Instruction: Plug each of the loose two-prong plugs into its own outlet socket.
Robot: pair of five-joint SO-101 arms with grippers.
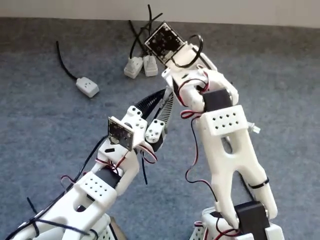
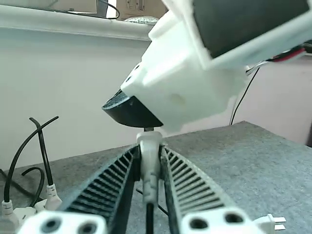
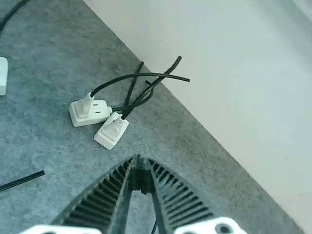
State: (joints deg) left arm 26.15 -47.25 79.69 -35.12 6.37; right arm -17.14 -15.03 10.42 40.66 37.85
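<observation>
High view first: the left pincer (image 1: 165, 93) sits raised under the right arm, above the grey desk (image 1: 40, 135). Two white sockets (image 1: 133, 67) lie side by side near the far wall. A third socket (image 1: 87, 87) lies well off to one side of them, and a loose plug (image 1: 255, 129) lies just beside the right arm.

Left wrist view: the left pincer (image 2: 149, 148) is clamped on a white plug (image 2: 149, 170), prongs up, just below the right arm's housing.

Right wrist view: the right pincer (image 3: 140, 163) hangs with its tips pressed together, near the two white sockets (image 3: 90, 113), each trailing a black cord.
</observation>
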